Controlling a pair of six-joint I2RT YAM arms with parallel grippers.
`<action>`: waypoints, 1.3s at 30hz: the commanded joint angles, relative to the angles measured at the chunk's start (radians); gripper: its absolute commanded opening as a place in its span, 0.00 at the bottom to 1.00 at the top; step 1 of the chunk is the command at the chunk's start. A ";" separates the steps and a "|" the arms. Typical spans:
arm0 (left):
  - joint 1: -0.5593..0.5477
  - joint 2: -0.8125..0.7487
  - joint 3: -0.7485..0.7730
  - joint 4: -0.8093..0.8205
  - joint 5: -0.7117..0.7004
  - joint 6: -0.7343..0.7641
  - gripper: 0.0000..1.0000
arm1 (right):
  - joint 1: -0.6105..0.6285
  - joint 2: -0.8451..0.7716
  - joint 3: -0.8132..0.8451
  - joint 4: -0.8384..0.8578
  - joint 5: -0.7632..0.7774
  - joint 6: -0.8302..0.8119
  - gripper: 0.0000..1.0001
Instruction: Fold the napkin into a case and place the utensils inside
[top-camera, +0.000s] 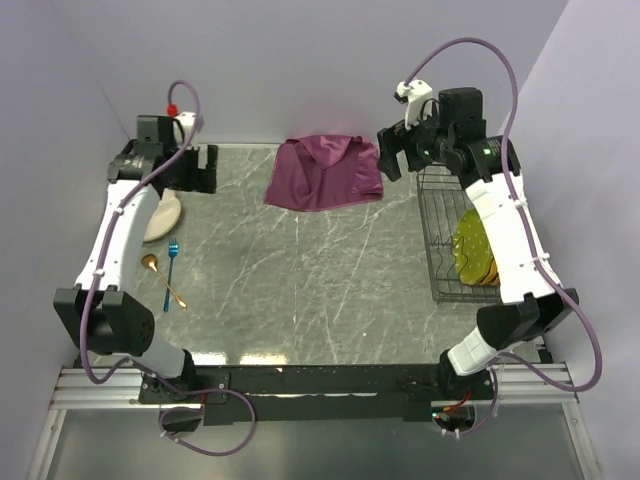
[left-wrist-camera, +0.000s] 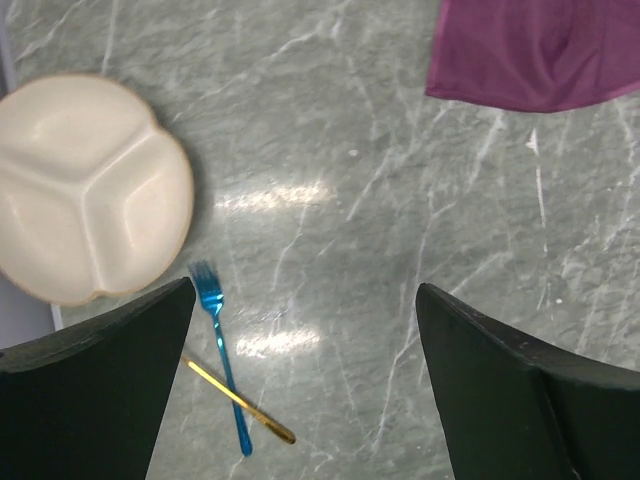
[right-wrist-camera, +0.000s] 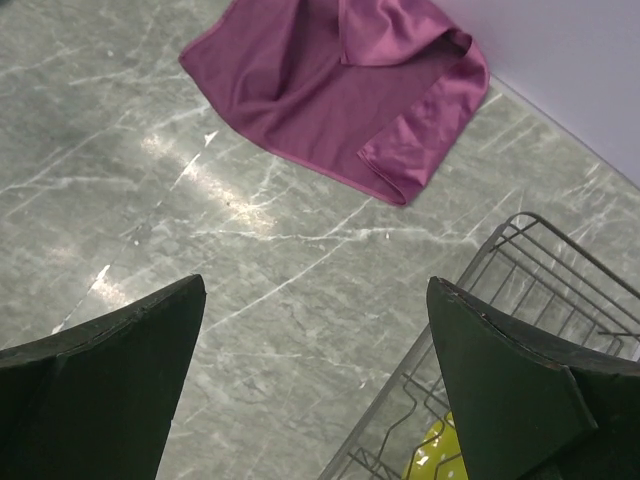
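The maroon-purple napkin (top-camera: 324, 172) lies rumpled and partly folded over itself at the back of the table, also seen in the left wrist view (left-wrist-camera: 535, 50) and the right wrist view (right-wrist-camera: 340, 85). The blue fork (top-camera: 171, 260) and the gold spoon (top-camera: 163, 281) lie crossed at the left; the fork (left-wrist-camera: 222, 350) and spoon (left-wrist-camera: 240, 403) show below my left gripper. My left gripper (top-camera: 200, 168) hangs open high at the back left, nothing between its fingers. My right gripper (top-camera: 392, 152) is open at the back right, just right of the napkin, holding nothing. No folded case shows.
A cream divided plate (top-camera: 163, 215) sits at the left, partly under the left arm, clearer in the left wrist view (left-wrist-camera: 85, 185). A grey wire rack (top-camera: 455, 240) holding a yellow dish (top-camera: 476, 248) stands along the right side. Walls close the back and both sides.
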 joint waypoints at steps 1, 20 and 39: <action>-0.067 0.102 0.057 0.094 -0.042 -0.008 0.99 | -0.001 0.046 0.067 -0.006 0.025 0.017 1.00; -0.199 0.760 0.416 0.316 -0.046 -0.161 0.92 | 0.000 0.179 0.083 0.055 0.130 0.050 1.00; -0.291 0.934 0.418 0.238 -0.127 -0.125 0.43 | 0.000 0.254 0.112 0.055 0.162 0.084 1.00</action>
